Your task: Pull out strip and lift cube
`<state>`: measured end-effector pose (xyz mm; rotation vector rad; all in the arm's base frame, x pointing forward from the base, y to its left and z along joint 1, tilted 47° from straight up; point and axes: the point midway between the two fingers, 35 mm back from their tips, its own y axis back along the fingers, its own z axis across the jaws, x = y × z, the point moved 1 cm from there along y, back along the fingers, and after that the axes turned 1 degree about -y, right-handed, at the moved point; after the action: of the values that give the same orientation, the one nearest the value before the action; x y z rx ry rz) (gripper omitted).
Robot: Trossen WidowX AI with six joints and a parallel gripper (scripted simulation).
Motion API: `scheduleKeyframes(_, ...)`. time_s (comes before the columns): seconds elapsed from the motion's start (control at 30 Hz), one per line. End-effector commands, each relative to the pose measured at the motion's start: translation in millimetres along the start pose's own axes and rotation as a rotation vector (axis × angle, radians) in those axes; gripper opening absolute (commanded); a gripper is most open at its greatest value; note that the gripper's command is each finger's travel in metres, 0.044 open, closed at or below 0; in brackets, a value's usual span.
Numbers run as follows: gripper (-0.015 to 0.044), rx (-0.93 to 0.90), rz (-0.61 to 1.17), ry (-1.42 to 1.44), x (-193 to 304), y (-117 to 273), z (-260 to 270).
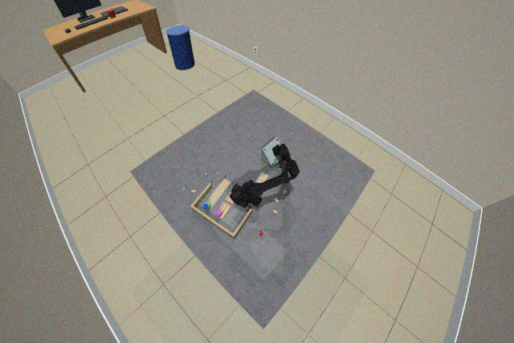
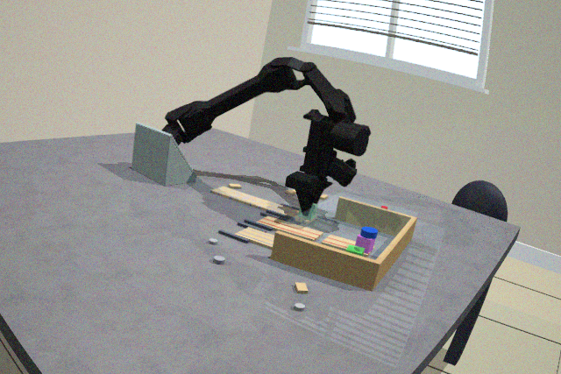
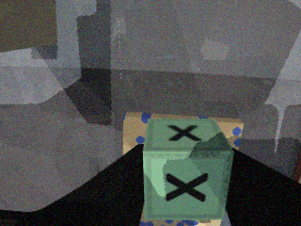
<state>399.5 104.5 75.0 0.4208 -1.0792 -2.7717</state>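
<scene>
"Where is the green cube (image 2: 307, 212) (image 3: 187, 184)?"
"On its strip (image 3: 135, 123), right between the fingers."
"Does the gripper (image 2: 307, 214) (image 3: 181, 153) hold it?"
"Yes, it grips both sides. Straight up next!"

Green cube sits upright on speckled strip

The pale green cube (image 2: 312, 212) (image 3: 185, 188), black crosses on two visible faces, is right of centre in the exterior view, low in the wrist frame. Beneath it, the tan, blue-dotted strip (image 1: 262, 177) (image 2: 246, 199) (image 3: 133, 131) lies flat, its bare end reaching toward the exterior picture's left. The top view hides the cube.
</scene>
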Motion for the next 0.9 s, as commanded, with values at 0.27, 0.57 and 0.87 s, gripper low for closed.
scheduleKeyframes(0.27,0.0,0.005,0.0,0.005,25.1,20.2,-4.3)
scheduleKeyframes(0.57,0.0,-0.002,0.007,-0.007,59.8,42.0,-1.3)
scheduleKeyframes(0.87,0.0,-0.001,0.009,-0.008,87.4,43.0,-2.1)
